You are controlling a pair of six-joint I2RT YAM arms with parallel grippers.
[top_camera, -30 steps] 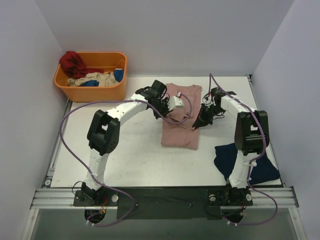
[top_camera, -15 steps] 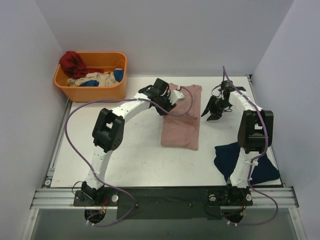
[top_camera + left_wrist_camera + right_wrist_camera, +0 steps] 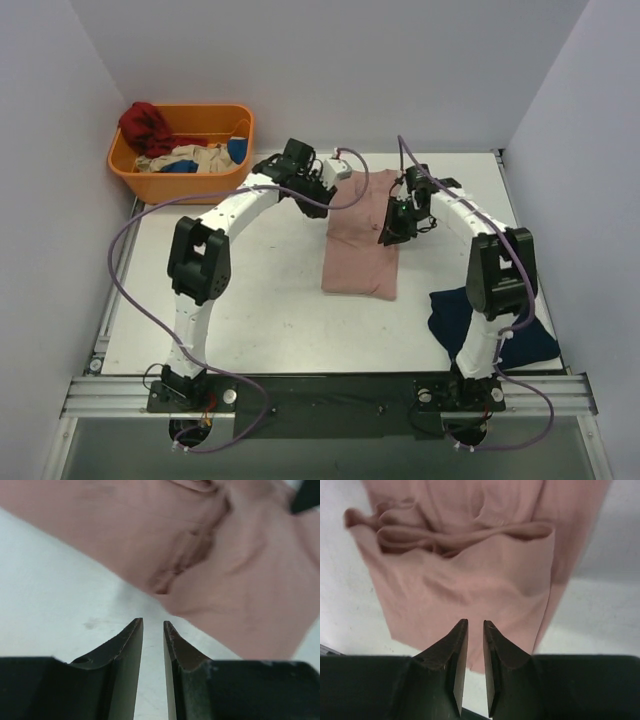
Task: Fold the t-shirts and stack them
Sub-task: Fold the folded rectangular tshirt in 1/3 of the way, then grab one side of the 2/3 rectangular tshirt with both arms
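The dusty-pink t-shirt [image 3: 360,260] lies folded into a long strip in the middle of the table, its print hidden. My left gripper [image 3: 328,188] is at the strip's far left corner. In the left wrist view its jaws [image 3: 153,622] are shut to a narrow slit, empty, over bare table just short of the pink cloth [image 3: 240,580]. My right gripper [image 3: 388,232] is over the strip's right edge. Its jaws [image 3: 475,622] are slightly open and empty above the wrinkled pink cloth [image 3: 470,580]. The dark navy t-shirt [image 3: 450,315] lies in a heap at the near right, partly behind the right arm.
An orange basket [image 3: 180,185] with red, beige and blue clothes stands at the far left corner. White walls close in the table on the left, back and right. Purple cables loop from both arms above the table.
The right gripper swung out to the right off the shirt, then came back over its right edge. The left gripper drew back toward the far left corner. The shirt's far end looks about as wide as before.
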